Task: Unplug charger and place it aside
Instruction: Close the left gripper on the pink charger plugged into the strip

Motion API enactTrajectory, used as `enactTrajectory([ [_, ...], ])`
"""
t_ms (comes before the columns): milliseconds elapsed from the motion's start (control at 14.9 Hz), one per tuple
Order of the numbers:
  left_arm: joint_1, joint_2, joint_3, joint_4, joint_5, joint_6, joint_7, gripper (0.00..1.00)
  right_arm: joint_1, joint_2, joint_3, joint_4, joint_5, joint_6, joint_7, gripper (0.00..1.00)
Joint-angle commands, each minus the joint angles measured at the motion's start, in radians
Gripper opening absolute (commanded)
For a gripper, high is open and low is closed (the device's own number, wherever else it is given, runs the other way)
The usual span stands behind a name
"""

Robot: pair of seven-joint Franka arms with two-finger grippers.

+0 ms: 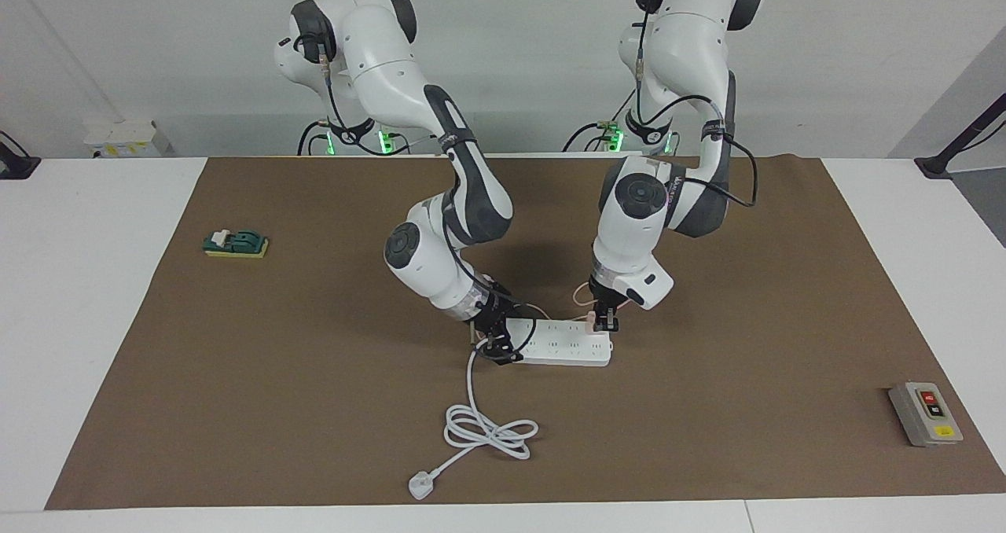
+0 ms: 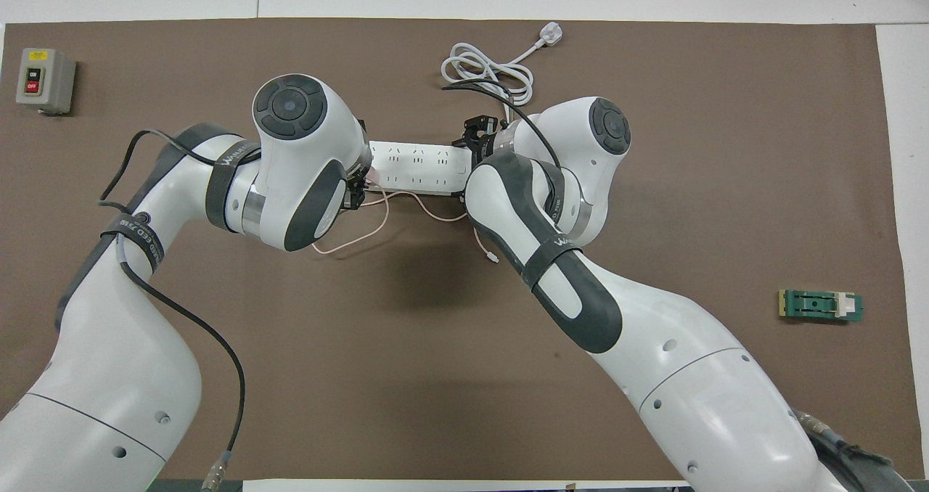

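Big picture first: the brown mat covers my bench, and the long white power strip lies across the middle of it. My right pincer is down at the strip's cord end, toward the right arm's end of the bench, pinning it, I judge; its jaws are wide apart. Trailing from that end, the thick white cord coils farther from me, out to its white plug.

Now the small stuff, and here's the action: my left pincer is clamped tight on the charger, the little pink cube seated at the strip's other end. Its thin pink cable loops loosely on the mat nearer to me.

It looks light and rigid, but smooth-sided, so it could slip. I'd grip the cube's flat sides, never the soft cable, and pull straight up off the prongs.
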Motion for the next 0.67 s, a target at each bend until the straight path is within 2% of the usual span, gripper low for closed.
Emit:
enactTrajectory([
  [0,-0.013,-0.027,0.014,-0.039,0.020,0.014,0.005,0.00,-0.005,0.002,0.010,-0.006,0.038,0.028,-0.017,0.00],
  [602,-0.012,-0.029,0.014,-0.029,0.021,-0.009,0.028,0.00,-0.005,0.001,0.010,-0.006,0.040,0.028,-0.017,0.00],
])
